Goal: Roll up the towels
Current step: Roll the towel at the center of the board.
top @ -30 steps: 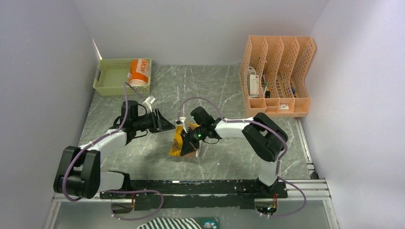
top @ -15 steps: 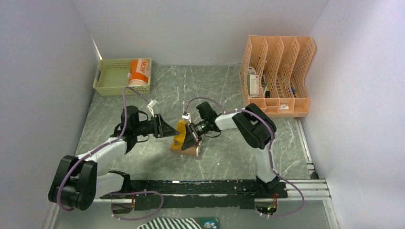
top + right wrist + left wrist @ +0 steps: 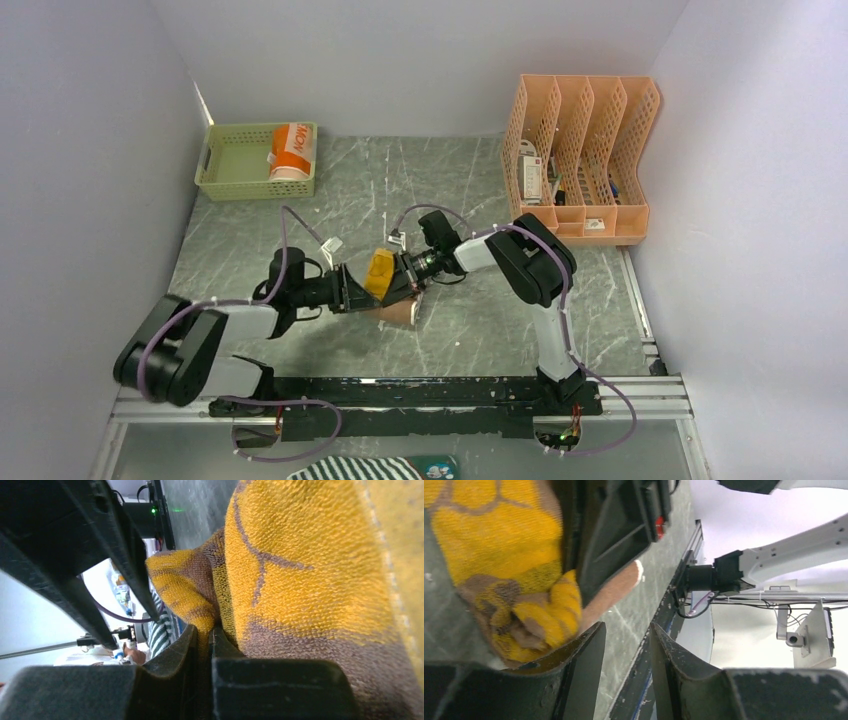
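The left gripper (image 3: 353, 291) has swung lower and closer to the yellow towel (image 3: 380, 270); its jaws stand apart with nothing between them, one finger touching the cloth's side. The right gripper (image 3: 401, 281) stays clamped on a fold of that bunched towel, well apart from the green basket (image 3: 225, 172), which holds the rolled orange towel (image 3: 292, 150).

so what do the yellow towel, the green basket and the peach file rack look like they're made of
yellow towel: looks like cotton terry, matte, with a looped nubby pile and brown lines. green basket: likely moulded plastic, even colour, slotted walls. peach file rack: probably plastic too, smooth, with perforated dividers.
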